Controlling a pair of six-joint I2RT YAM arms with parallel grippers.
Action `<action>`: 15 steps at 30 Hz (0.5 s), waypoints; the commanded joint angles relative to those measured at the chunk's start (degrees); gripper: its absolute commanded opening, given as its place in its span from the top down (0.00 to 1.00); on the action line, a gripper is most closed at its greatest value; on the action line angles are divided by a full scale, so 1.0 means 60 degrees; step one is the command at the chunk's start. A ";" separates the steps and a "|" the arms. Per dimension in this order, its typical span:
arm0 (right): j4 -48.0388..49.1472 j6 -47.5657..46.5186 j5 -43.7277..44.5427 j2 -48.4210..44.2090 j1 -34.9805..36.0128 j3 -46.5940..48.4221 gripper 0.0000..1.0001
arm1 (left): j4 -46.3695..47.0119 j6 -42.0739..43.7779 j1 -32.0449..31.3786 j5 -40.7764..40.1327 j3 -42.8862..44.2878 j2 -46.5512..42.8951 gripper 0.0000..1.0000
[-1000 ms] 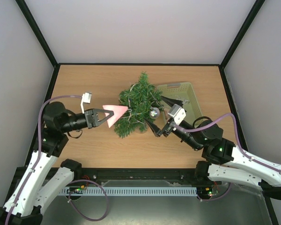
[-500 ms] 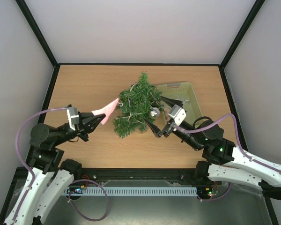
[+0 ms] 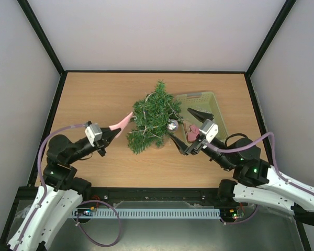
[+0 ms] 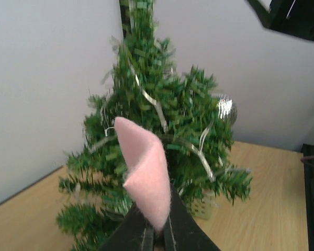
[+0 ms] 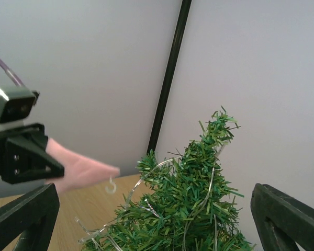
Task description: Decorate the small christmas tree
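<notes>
While the left gripper (image 3: 109,134) clamps a pink felt piece (image 4: 144,175) just beside the tree (image 3: 154,114), the right gripper (image 3: 180,123) flanks its opposite side, jaws wide and empty.

light: coming bright and even from overhead, diffuse | shadows: lying soft and short beside small christmas tree (image 3: 153,117) on desk (image 3: 94,94) | glare: silver ball (image 4: 226,109) blowing out | blur: left wrist view smearing needles, pink felt piece (image 4: 144,170) and left pincer (image 4: 157,232) going soft | right pincer (image 5: 153,209) reading as dark, defocused silhouettes | top view rendering sharp
</notes>
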 commanded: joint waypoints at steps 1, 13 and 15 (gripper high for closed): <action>-0.0096 -0.0206 0.0144 -0.0352 0.0065 -0.0167 0.02 | 0.0275 0.0169 -0.0037 0.0181 -0.0569 -0.0336 0.98; -0.0211 -0.0307 0.0173 -0.0769 0.0066 -0.0305 0.02 | 0.0038 0.1252 -0.0037 0.0381 -0.1176 -0.0094 0.98; -0.0208 -0.0341 0.0212 -0.0872 0.0065 -0.0343 0.02 | -0.0104 0.1500 -0.0037 0.0473 -0.1306 -0.0162 0.98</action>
